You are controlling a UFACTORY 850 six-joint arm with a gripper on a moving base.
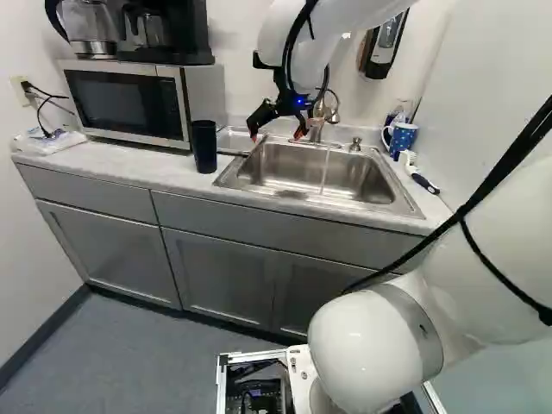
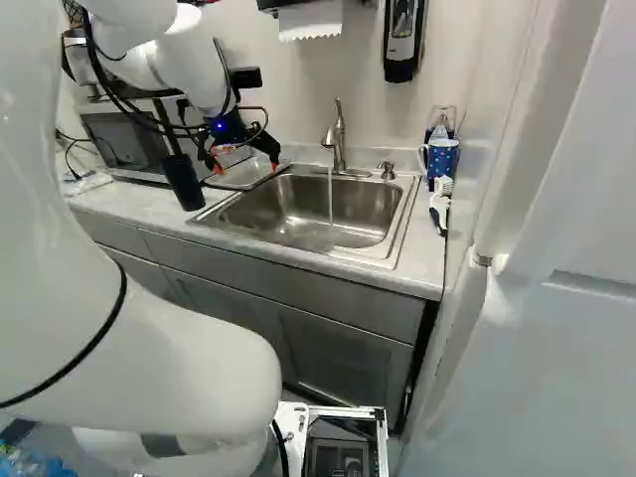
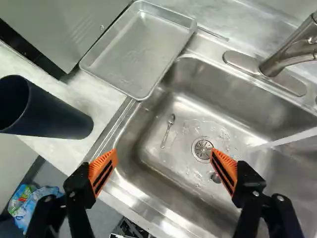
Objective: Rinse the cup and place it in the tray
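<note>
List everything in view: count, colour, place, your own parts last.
cup: one, dark, on the counter by the tray
tray: one, silver, between microwave and basin
sink: one, steel, in the counter
spoon: one, silver, in the sink
faucet: one, silver, behind the sink, water running
soap pump: one, silver, by the faucet
mug: one, blue patterned, right of the sink
brush: at least one, white and dark, near the mug
microwave: one, silver and black, on the counter
coffee maker: one, black, on the microwave
kettle: one, silver, beside it
wall dispensers: two, mainly dark, above the sink
cabinets: several, grey, under the counter
plastic packaging: blue, on the floor
arm: one, white
gripper: one, black, orange pads, open above the sink
</note>
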